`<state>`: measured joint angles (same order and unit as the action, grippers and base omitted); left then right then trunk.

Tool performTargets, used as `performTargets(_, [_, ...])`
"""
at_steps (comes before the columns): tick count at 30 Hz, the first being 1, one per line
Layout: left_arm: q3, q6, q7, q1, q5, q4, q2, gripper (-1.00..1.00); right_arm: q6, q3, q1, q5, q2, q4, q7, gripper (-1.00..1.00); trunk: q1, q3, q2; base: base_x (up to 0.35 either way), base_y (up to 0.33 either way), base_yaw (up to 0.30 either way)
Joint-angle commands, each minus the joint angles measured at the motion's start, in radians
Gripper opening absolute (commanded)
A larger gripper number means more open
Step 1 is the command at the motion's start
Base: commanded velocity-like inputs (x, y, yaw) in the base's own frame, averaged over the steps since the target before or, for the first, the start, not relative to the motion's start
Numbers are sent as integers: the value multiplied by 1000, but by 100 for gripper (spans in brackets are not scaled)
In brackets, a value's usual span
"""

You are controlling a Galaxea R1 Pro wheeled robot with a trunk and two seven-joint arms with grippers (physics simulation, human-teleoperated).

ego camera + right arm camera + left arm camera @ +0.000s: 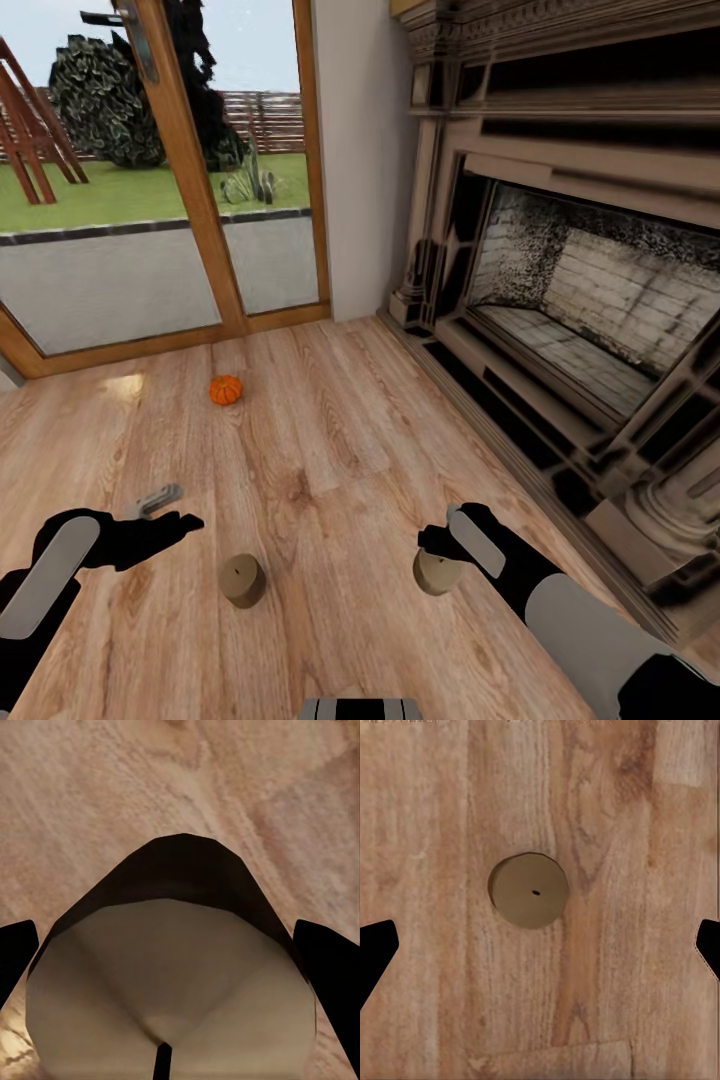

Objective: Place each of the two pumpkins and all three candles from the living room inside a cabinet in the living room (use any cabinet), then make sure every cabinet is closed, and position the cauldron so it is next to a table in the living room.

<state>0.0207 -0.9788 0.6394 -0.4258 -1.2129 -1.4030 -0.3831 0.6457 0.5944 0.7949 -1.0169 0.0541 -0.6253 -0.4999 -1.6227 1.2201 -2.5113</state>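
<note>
On the light brown wooden plank floor (pixel 330 440) there is a small round bright-orange ribbed pumpkin (pixel 225 389), which stands far from the robot and a little to the left, near the wooden-framed glass door (pixel 200 200) that looks out on a green lawn. At the right side of the room there is a large dark stone fireplace (pixel 570 290) with pale bricks inside. Near the robot, a short tan cylinder candle (pixel 243 580) stands upright on the floor between the two arms; in the left wrist view the same candle (pixel 528 890) shows from above as a round disc with a small dark wick point, and it lies free, well apart from the black fingertips (pixel 375 949) at both edges of that picture. The left pincer (pixel 165 518) is held above the floor just left of this candle, and its fingers are spread apart with nothing between them. The right pincer (pixel 440 560) is lower at the right, and it is clamped on a second tan cylinder candle (pixel 438 573). In the right wrist view this second candle (pixel 172 990) shows very close, pale on its end face and dark on its side, with a black finger (pixel 330 975) touching it at each side. The two candles are apart from each other, and the pumpkin is well apart from both.
</note>
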Motion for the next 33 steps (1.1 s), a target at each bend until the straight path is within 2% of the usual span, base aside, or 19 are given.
performTargets(1, [-1, 0, 10, -1, -10, -4, 0, 100, 0, 7, 1, -10, 1, -2, -9, -100, 0, 1, 0, 0, 0, 0])
performTargets(16, [-4, 0, 8, -1, -8, -8, 0, 100, -2, 7, 1, -12, 2, -2, -5, -100, 0, 1, 0, 134, 24, 0])
performTargets(19, [-4, 0, 8, -1, -8, -8, -1, 100, -3, 8, 1, -10, 3, -4, 19, -100, 0, 1, 0, 79, 63, 0])
performTargets(26, [-32, 0, 8, -1, -9, -3, -1, 100, -6, 11, 1, -6, 3, -5, 52, -100, 0, 1, 0, 45, 160, 0])
performTargets(33, [-37, 0, 16, -1, -8, -4, 0, 100, -6, 11, 1, -6, 3, -5, 59, -100, 0, 1, 0, 3, 15, 0])
